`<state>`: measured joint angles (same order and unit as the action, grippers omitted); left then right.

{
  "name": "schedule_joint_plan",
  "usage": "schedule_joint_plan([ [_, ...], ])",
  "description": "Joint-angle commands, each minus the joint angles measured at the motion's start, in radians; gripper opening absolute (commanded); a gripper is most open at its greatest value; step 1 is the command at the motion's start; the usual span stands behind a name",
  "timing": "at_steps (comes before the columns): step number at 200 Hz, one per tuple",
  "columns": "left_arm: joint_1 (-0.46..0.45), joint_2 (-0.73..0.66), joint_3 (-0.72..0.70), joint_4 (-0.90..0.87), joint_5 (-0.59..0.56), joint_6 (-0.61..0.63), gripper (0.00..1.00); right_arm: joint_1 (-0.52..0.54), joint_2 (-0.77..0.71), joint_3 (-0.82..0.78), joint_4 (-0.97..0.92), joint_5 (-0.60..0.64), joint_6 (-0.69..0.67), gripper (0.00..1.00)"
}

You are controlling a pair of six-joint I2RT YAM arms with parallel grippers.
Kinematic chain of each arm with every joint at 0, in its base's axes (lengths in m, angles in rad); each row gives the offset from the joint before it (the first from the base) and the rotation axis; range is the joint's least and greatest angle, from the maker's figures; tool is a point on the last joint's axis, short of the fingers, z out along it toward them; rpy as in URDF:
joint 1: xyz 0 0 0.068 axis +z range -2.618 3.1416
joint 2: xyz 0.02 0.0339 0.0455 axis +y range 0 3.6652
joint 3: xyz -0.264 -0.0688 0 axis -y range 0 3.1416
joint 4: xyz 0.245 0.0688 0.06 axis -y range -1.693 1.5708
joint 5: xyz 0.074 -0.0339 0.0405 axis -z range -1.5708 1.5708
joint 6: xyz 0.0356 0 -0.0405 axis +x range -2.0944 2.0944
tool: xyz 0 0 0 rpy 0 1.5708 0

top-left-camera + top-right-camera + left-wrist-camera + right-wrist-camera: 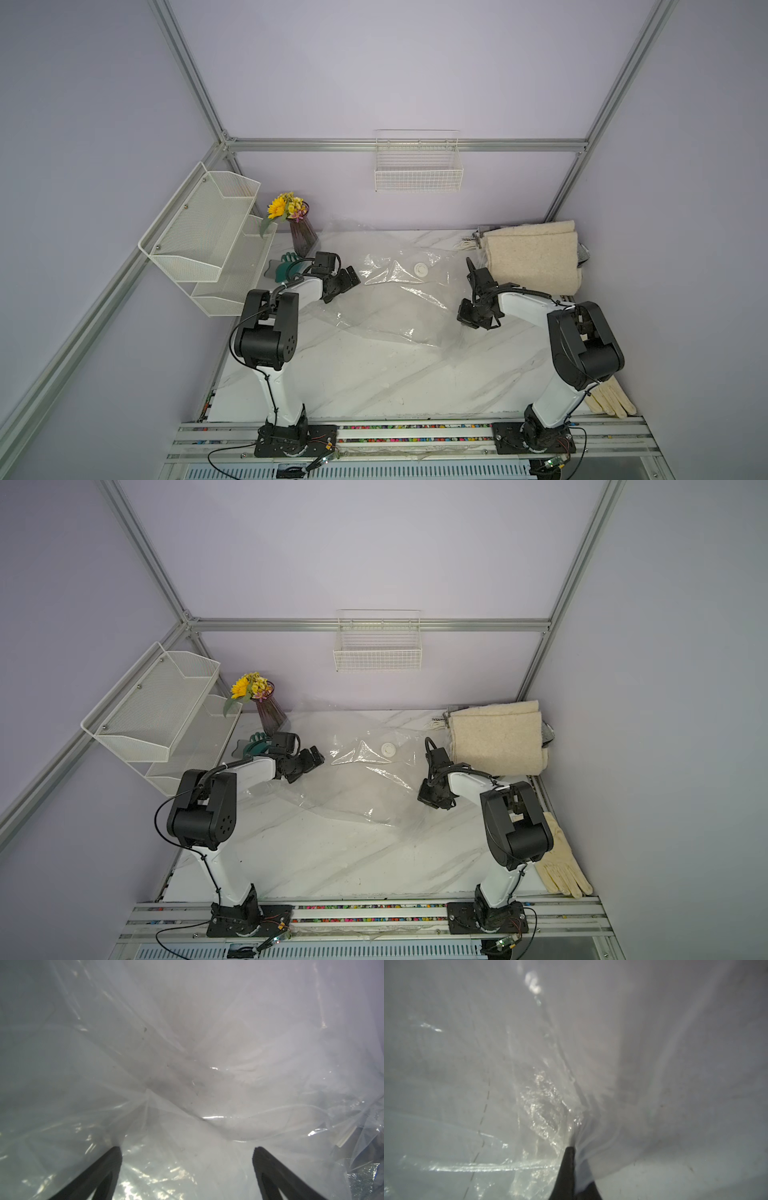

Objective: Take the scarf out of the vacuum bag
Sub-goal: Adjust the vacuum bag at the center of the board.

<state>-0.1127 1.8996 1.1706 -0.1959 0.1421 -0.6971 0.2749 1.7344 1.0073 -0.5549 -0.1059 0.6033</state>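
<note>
Right gripper (569, 1148), clamped shut, pinches a gathered fold of the clear, crinkled vacuum bag (395, 303) spread across the marble surface (374, 382), while the left gripper (187, 1148) gapes wide against the plastic and the folded cream scarf (532, 257) lies outside the bag in the far right corner.

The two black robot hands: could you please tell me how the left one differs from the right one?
The left hand stands wide open; the right hand is shut. The left hand grips nothing; the right hand pinches a fold of the crinkly transparent plastic vacuum bag, creases fanning from its tips. The left hand sits near the purple vase; the right hand beside the folded cream scarf. Both are black and face the bag.
</note>
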Motion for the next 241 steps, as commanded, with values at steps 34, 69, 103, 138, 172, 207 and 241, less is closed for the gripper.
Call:
schedule_joint_plan([
  [34, 0.013, -0.018, 0.037, -0.105, 0.044, 0.017, 1.0, -0.003, -0.125, 0.019, -0.022, -0.041, -0.125, 0.82],
  [69, 0.014, -0.24, 0.071, -0.217, -0.068, 0.084, 1.0, -0.003, -0.382, 0.11, 0.044, -0.111, -0.198, 0.97],
  [103, 0.016, -0.548, -0.013, -0.102, -0.405, 0.316, 1.0, -0.004, -0.56, 0.026, 0.293, 0.162, -0.318, 0.97],
  [138, 0.023, -0.668, -0.239, 0.25, -0.559, 0.714, 1.0, -0.019, -0.567, -0.156, 0.603, 0.475, -0.513, 0.97],
  [172, 0.068, -0.637, -0.332, 0.333, -0.438, 0.728, 1.0, -0.191, -0.489, -0.221, 0.737, 0.384, -0.47, 0.97],
  [207, 0.069, -0.62, -0.486, 0.515, -0.403, 0.684, 1.0, -0.267, -0.475, -0.319, 0.879, 0.312, -0.508, 0.97],
  [241, 0.071, -0.584, -0.664, 0.705, -0.429, 0.65, 1.0, -0.269, -0.493, -0.454, 1.013, 0.265, -0.514, 0.97],
])
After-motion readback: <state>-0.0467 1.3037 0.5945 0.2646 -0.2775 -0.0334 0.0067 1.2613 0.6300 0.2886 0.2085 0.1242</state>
